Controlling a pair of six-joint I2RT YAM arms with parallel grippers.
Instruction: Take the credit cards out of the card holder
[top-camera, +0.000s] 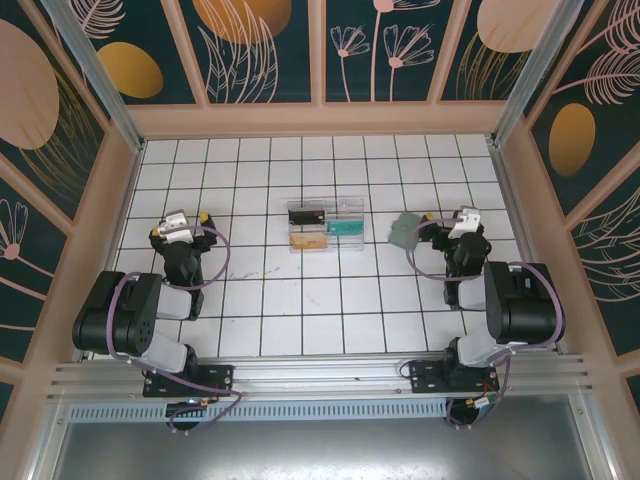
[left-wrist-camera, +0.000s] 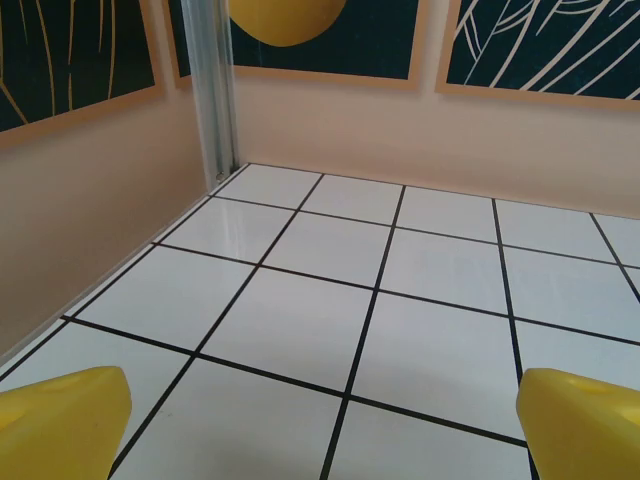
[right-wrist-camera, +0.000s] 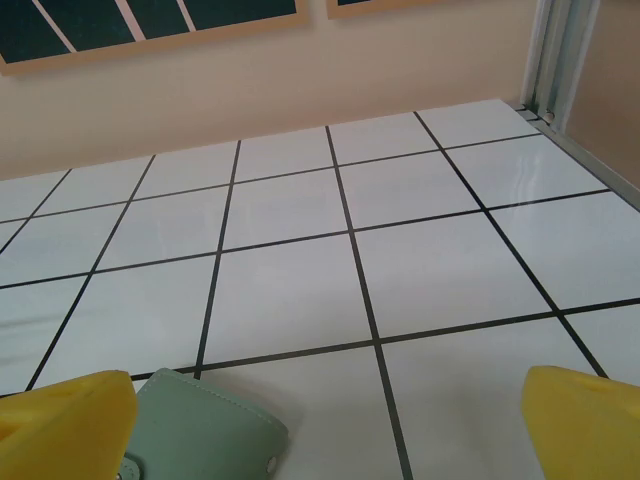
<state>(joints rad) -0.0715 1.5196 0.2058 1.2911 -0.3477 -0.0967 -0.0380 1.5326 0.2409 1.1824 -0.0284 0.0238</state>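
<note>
The card holder (top-camera: 405, 229), a small grey-green wallet, lies folded shut on the white tiled table at the right. Its corner with a snap stud sits low in the right wrist view (right-wrist-camera: 205, 435), right beside my left yellow fingertip (right-wrist-camera: 65, 425). The credit cards are hidden inside it. My right gripper (top-camera: 447, 217) (right-wrist-camera: 325, 440) stands open just right of the wallet, holding nothing. My left gripper (top-camera: 182, 220) (left-wrist-camera: 320, 430) is open over bare tiles at the far left, nothing between its yellow fingertips (left-wrist-camera: 60, 420).
A clear plastic compartmented tray (top-camera: 352, 207) stands mid-table, holding a dark flat piece (top-camera: 306, 214), a teal one (top-camera: 347, 228) and a tan one (top-camera: 308, 241). Peach walls and an aluminium post (left-wrist-camera: 212, 90) enclose the table.
</note>
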